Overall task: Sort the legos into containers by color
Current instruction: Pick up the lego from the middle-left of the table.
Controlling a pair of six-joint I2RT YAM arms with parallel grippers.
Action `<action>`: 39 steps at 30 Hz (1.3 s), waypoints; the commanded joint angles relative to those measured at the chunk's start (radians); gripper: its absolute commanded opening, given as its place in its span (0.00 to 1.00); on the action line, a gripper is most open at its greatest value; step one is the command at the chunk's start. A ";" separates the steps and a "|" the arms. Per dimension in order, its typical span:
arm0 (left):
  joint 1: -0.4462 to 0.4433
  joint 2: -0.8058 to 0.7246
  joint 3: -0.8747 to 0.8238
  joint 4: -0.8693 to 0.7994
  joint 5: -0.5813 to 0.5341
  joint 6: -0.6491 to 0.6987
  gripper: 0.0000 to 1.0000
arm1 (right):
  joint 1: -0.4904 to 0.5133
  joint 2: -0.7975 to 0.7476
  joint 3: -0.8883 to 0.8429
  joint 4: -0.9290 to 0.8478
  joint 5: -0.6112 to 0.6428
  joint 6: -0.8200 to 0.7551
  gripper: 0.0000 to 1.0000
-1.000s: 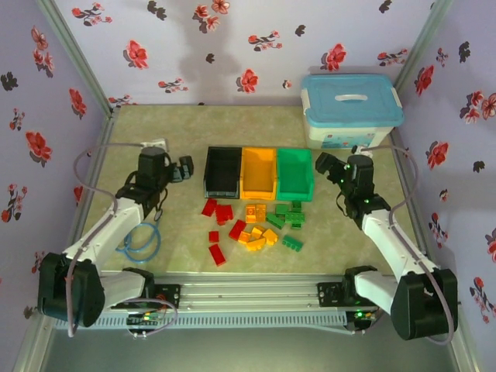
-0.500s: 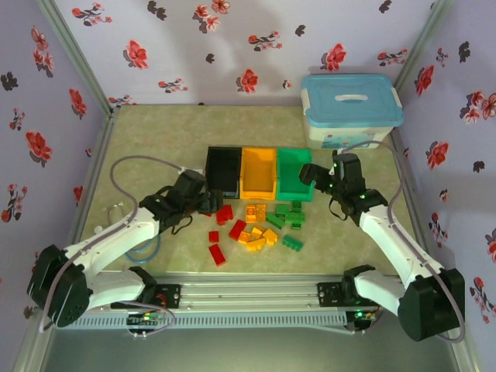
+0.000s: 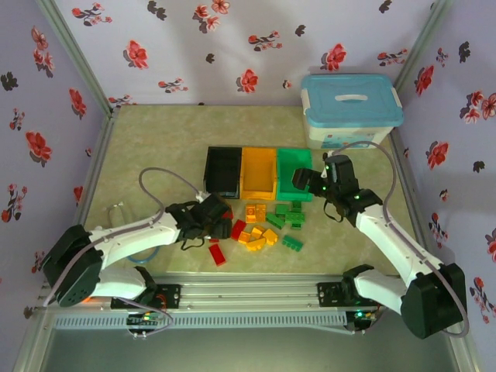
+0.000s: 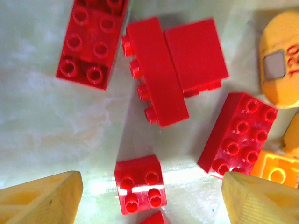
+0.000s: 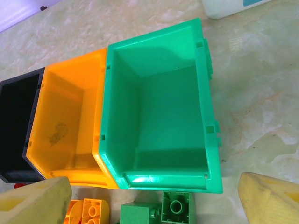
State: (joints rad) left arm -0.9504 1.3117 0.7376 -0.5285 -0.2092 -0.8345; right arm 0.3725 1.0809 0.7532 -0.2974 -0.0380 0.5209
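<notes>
The legos lie loose in front of the bins: red ones (image 3: 218,253), orange-yellow ones (image 3: 256,236) and green ones (image 3: 292,242). The black (image 3: 222,172), orange (image 3: 259,172) and green (image 3: 293,167) containers stand side by side and look empty. My left gripper (image 3: 213,217) hangs low over the red pile, open. A small red four-stud brick (image 4: 139,183) sits between its yellow fingers (image 4: 42,198), touching neither. My right gripper (image 3: 304,180) is open above the green bin's (image 5: 159,107) front rim, with green bricks (image 5: 175,210) just below it.
A white tub with a light-blue lid (image 3: 350,108) stands at the back right. An orange round piece marked 120 (image 4: 280,65) lies next to the red bricks. A blue cable loop (image 3: 146,249) lies under my left arm. Floral walls close in three sides.
My left arm has swung right and down from the table's left side onto the red bricks, its jaws narrowing somewhat. My right gripper has moved left over the green bin's front.
</notes>
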 commanded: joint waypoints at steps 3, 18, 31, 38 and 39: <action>-0.024 0.058 -0.023 -0.047 -0.016 -0.084 0.73 | 0.011 0.011 0.000 0.001 0.000 0.004 0.92; -0.025 0.129 -0.017 0.013 0.010 -0.087 0.53 | 0.022 0.001 -0.031 0.032 -0.010 0.039 0.87; -0.025 0.152 0.033 -0.041 -0.028 -0.072 0.29 | 0.025 -0.010 -0.040 0.038 -0.007 0.051 0.84; -0.025 0.050 0.104 -0.134 -0.091 -0.054 0.26 | 0.026 -0.009 -0.038 0.038 -0.010 0.050 0.84; -0.025 0.036 0.116 -0.145 -0.104 -0.046 0.26 | 0.027 -0.007 -0.038 0.040 -0.010 0.050 0.84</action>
State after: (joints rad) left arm -0.9699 1.4086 0.7990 -0.6044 -0.2462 -0.9062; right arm 0.3912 1.0863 0.7246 -0.2821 -0.0399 0.5583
